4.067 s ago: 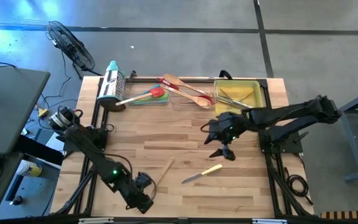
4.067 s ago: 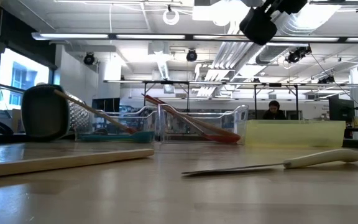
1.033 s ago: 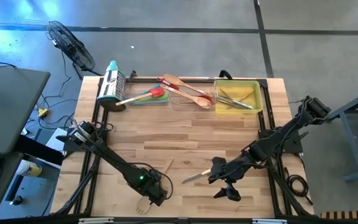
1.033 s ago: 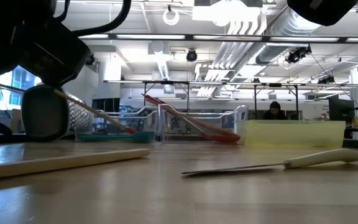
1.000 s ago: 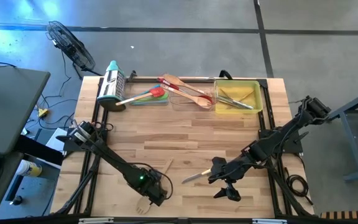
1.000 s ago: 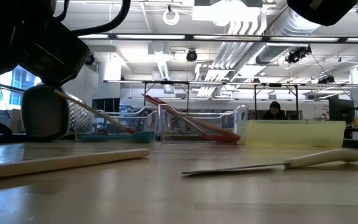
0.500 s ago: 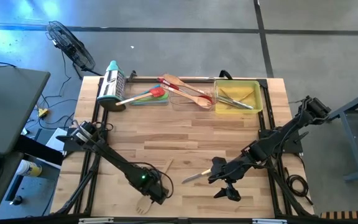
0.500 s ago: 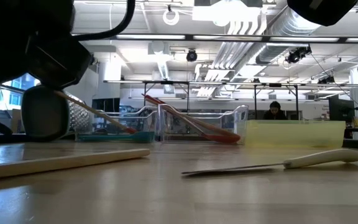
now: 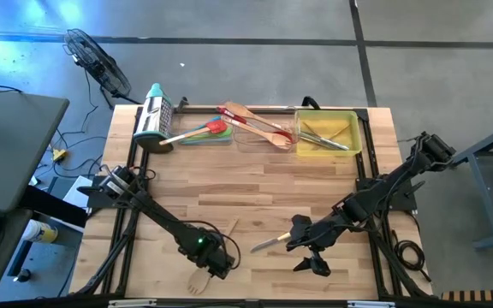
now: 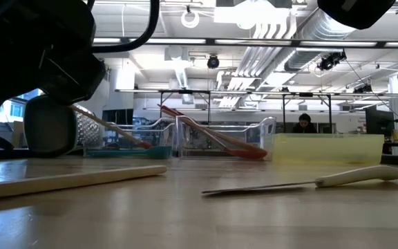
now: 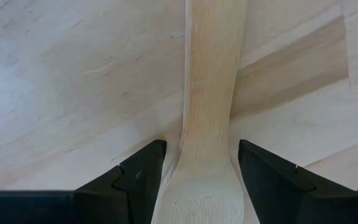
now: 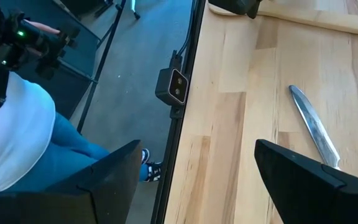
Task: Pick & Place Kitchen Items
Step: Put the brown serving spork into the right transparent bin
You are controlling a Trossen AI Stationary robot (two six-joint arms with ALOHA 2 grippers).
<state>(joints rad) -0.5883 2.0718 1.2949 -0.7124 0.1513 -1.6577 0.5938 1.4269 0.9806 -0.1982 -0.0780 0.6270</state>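
Note:
A pale wooden utensil lies flat near the table's front edge, its wide head toward the edge. My left gripper points down over it, open. Its fingers stand on either side of the utensil's neck; I cannot tell whether they touch it. A small knife with a pale handle lies flat to the right. My right gripper hangs open above the table beside the knife, whose blade shows in the right wrist view.
Along the far edge stand a steel grater, a clear tray of red and green spatulas, a clear tray of wooden spoons and a yellow tray. A person stands off the table's front edge.
My left gripper has sunk a little closer to the wooden utensil and shifted slightly toward the table's right edge, staying open. The utensil and the knife have stayed where they were.

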